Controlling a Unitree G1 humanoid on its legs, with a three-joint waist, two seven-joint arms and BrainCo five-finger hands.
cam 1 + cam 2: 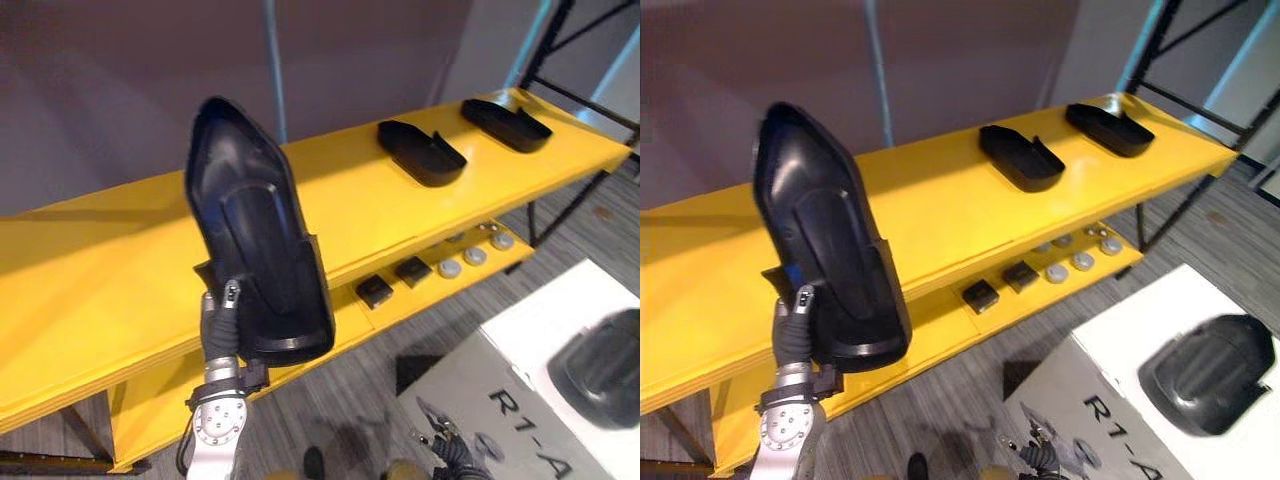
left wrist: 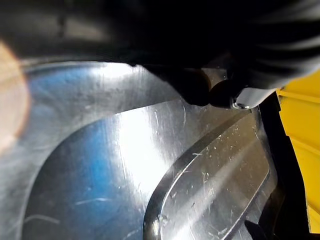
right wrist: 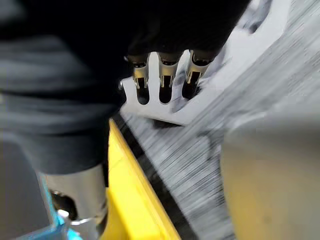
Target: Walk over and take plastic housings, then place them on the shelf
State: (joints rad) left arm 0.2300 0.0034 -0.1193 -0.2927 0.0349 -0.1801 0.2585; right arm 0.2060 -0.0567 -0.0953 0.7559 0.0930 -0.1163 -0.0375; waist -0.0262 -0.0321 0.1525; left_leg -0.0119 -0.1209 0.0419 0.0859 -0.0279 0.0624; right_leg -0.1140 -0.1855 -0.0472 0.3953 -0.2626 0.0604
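Bold black lettering [image 1: 1127, 428] on the side of the white box [image 1: 1120, 345], cut off below

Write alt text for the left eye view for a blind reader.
The left hand holds a black housing upright before a yellow shelf. Two other housings lie on its top board toward the right; small blocks and discs sit on the lower board, and a white box at lower right carries a fourth housing.

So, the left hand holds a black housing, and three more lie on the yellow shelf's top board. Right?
No: two housings, not three, lie on the shelf's top board, per the left eye view. The left hand holds a black housing.
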